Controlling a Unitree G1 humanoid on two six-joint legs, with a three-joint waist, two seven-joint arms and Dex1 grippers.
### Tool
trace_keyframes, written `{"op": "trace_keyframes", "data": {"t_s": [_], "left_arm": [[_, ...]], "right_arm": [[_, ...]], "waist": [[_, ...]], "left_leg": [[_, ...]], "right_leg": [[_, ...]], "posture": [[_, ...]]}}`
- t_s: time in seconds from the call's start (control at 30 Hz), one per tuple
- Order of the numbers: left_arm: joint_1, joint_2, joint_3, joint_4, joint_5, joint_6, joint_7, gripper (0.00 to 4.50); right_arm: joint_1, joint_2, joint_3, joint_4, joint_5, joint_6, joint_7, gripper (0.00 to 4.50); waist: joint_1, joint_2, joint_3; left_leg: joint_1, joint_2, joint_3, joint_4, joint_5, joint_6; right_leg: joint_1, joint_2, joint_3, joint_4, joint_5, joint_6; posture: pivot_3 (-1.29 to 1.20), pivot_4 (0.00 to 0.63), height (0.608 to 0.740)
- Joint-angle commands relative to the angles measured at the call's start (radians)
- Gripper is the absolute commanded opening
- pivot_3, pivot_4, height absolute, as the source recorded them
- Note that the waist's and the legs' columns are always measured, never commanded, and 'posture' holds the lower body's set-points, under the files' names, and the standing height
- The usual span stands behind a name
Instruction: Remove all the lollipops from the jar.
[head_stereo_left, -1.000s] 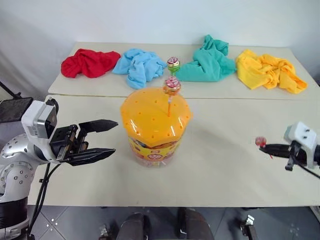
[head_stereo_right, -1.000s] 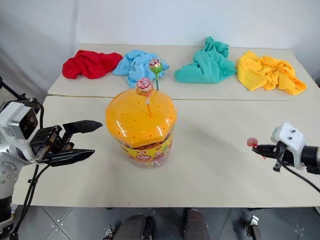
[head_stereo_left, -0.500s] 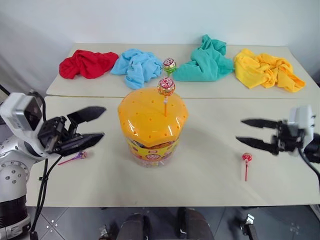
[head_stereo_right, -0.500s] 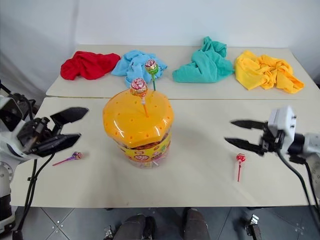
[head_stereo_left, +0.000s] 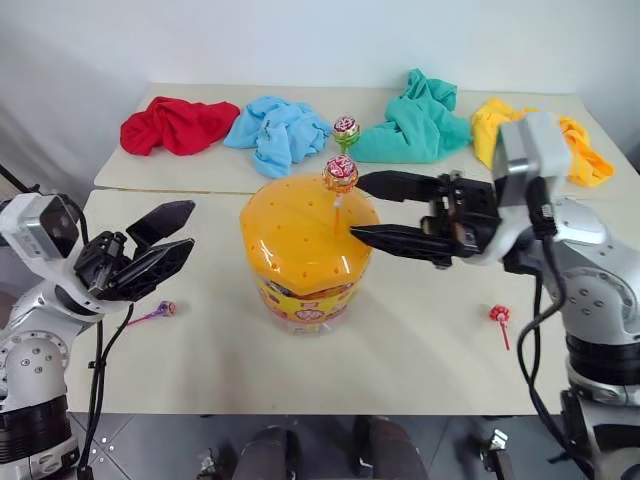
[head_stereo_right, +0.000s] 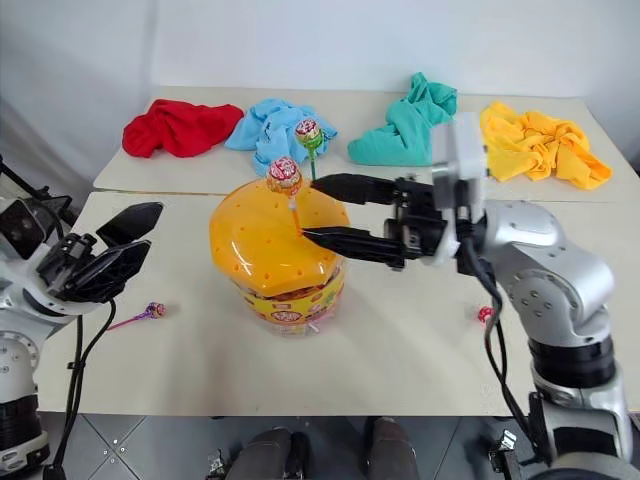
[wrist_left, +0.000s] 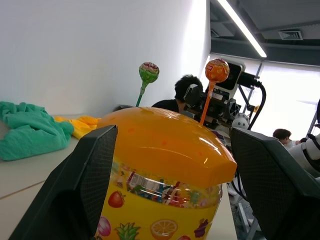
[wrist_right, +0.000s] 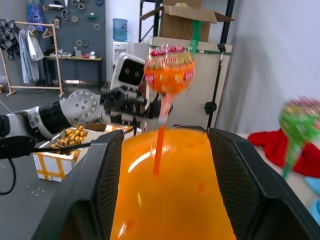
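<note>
Half open, the jaws of my right gripper (head_stereo_left: 362, 209) hold nothing; they sit over the jar's lid, just beside the orange-stick lollipop (head_stereo_left: 340, 174), one finger above the other. My left gripper (head_stereo_left: 178, 238) has its jaws well apart and empty, off to the jar's left side. The jar (head_stereo_left: 308, 258) stands upright mid-surface, its yellow label showing printed fruit pictures; I can't read any writing on it. A green-stick lollipop (head_stereo_left: 346, 128) stands at the back of the lid. On the surface (head_stereo_left: 420, 330), a purple-stick lollipop (head_stereo_left: 160, 310) lies near my left gripper and a red-stick lollipop (head_stereo_left: 500, 317) lies to the right. Red (head_stereo_left: 178, 125), blue (head_stereo_left: 275, 130), teal (head_stereo_left: 415, 120) and yellow (head_stereo_left: 490, 122) cloths sit along the far side.
</note>
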Motion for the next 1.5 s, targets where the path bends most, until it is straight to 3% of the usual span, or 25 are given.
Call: {"op": "trace_keyframes", "data": {"t_s": [0.03,0.17,0.37,0.53,0.67,0.8,0.87,1.07,1.2,1.3,1.4,1.5], "left_arm": [[0.003,0.002,0.016,-0.043,-0.009,-0.017,-0.003,3.79],[0.003,-0.001,0.017,-0.051,-0.010,-0.019,0.000,3.79],[-0.027,-0.008,0.005,-0.066,-0.024,-0.019,-0.002,3.79],[-0.079,-0.015,-0.017,-0.087,-0.023,-0.027,0.000,3.79],[-0.096,0.019,-0.058,-0.114,0.014,-0.028,-0.048,3.79],[-0.127,0.069,-0.114,-0.069,0.125,-0.084,-0.140,3.79],[-0.133,0.094,-0.139,-0.052,0.167,-0.108,-0.189,3.79],[-0.164,0.096,-0.169,-0.046,0.193,-0.130,-0.214,3.79],[-0.168,0.084,-0.156,-0.058,0.160,-0.112,-0.188,3.79],[-0.166,0.077,-0.128,-0.062,0.122,-0.096,-0.157,3.79],[-0.153,0.053,-0.069,-0.038,0.076,-0.081,-0.092,3.79],[-0.135,0.031,-0.030,-0.007,0.067,-0.084,-0.048,3.79]], "right_arm": [[-0.036,0.023,0.012,-0.005,-0.018,0.013,0.004,1.54],[-0.045,0.041,0.010,-0.006,-0.017,0.027,0.015,0.14],[-0.070,0.122,-0.149,0.061,0.131,0.020,-0.051,0.06],[-0.073,0.016,-0.291,0.122,0.227,0.103,-0.079,0.06],[0.097,-0.343,-0.284,0.225,-0.029,0.115,0.091,0.06],[0.398,-0.560,-0.207,0.495,-0.419,-0.224,0.218,0.06],[0.470,-0.587,-0.189,0.563,-0.514,-0.329,0.241,0.06],[0.528,-0.531,-0.137,0.773,-0.667,-0.558,0.263,0.06],[0.517,-0.491,-0.144,0.812,-0.676,-0.590,0.294,0.97],[0.499,-0.466,-0.186,0.793,-0.622,-0.615,0.342,1.96],[0.409,-0.391,-0.285,0.604,-0.369,-0.455,0.375,2.95],[0.323,-0.349,-0.307,0.445,-0.225,-0.291,0.340,2.95]], "waist": [[0.000,0.000,0.000],[0.002,0.000,0.000],[0.000,0.000,0.000],[0.005,0.000,0.000],[0.012,0.000,0.000],[0.017,-0.001,-0.001],[0.014,-0.001,-0.001],[-0.012,0.004,0.001],[-0.019,0.004,0.001],[-0.019,0.004,0.001],[-0.025,0.004,0.001],[-0.023,0.006,0.001]], "left_leg": [[0.000,0.000,0.000,0.000,0.000,0.000],[-0.001,-0.001,0.000,0.000,0.000,0.000],[0.000,0.000,0.000,0.000,0.000,0.001],[-0.001,-0.001,0.000,0.000,0.000,0.001],[-0.002,-0.001,-0.001,0.000,-0.002,0.004],[-0.002,-0.002,0.006,-0.001,-0.004,0.006],[-0.002,-0.004,0.010,0.000,-0.004,0.007],[0.003,0.000,0.014,0.000,-0.003,0.005],[0.004,0.001,0.013,0.000,-0.002,0.005],[0.003,0.001,0.011,0.000,-0.002,0.005],[0.003,0.001,0.010,0.000,-0.002,0.005],[0.004,0.002,0.010,0.001,-0.002,0.004]], "right_leg": [[0.000,0.000,0.000,0.000,0.000,0.000],[0.000,0.000,0.000,0.000,0.000,0.000],[0.000,0.000,0.000,0.001,0.000,0.000],[0.000,0.000,0.000,0.000,0.000,0.001],[0.000,0.000,-0.001,-0.002,0.001,0.001],[0.001,0.001,-0.001,-0.010,0.001,0.003],[0.001,0.001,0.000,-0.012,0.002,0.005],[0.002,0.000,0.002,-0.011,0.003,0.005],[0.002,0.000,0.003,-0.008,0.003,0.005],[0.002,0.000,0.003,-0.008,0.003,0.005],[0.002,0.000,0.002,-0.008,0.003,0.005],[0.002,0.000,0.002,-0.006,0.003,0.004]], "posture": [[0.00,0.150,0.740],[0.00,0.150,0.740],[0.00,0.150,0.740],[0.00,0.150,0.740],[0.00,0.150,0.740],[0.00,0.150,0.740],[0.00,0.150,0.740],[0.00,0.150,0.740],[0.00,0.150,0.740],[0.00,0.150,0.740],[0.00,0.150,0.740],[0.00,0.150,0.740]]}}
